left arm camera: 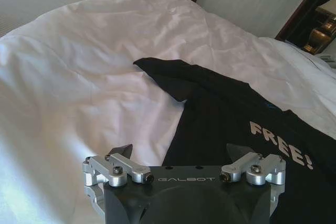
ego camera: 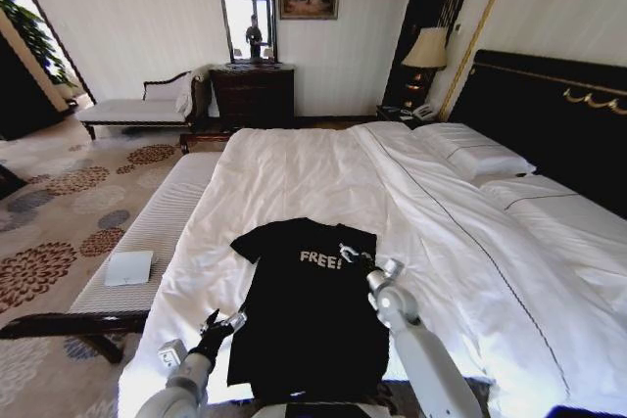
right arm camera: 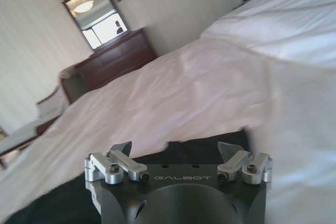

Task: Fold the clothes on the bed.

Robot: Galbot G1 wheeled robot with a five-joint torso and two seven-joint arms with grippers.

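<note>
Clothes: one black short-sleeved T-shirt of soft fabric (ego camera: 306,310) with white "FREE!" lettering lies spread flat on the large double bed with white duvet (ego camera: 323,173), near the bed's side edge closest to the robot. The collar end points towards the far wall; the hem lies at the side edge. One sleeve spreads out onto the duvet on the robot's left side.

Left hand (ego camera: 223,323) sits at the shirt's left side just below the sleeve, over the boundary between black fabric and white duvet. In the left wrist view its fingers (left arm camera: 119,150) stand apart, released, with nothing between them; the shirt (left arm camera: 247,124) and its lettering lie just ahead.

Right hand (ego camera: 355,255) is over the shirt's chest, beside the lettering near the right shoulder. In the right wrist view its fingers (right arm camera: 122,148) are likewise spread and empty, black fabric (right arm camera: 205,150) directly below.

Beside the bed on the robot's left stands a white-cushioned dark-framed bench (ego camera: 157,222) carrying a small white folded cloth (ego camera: 129,267). A dark wooden dresser (ego camera: 253,95) with a mirror stands against the far wall.
</note>
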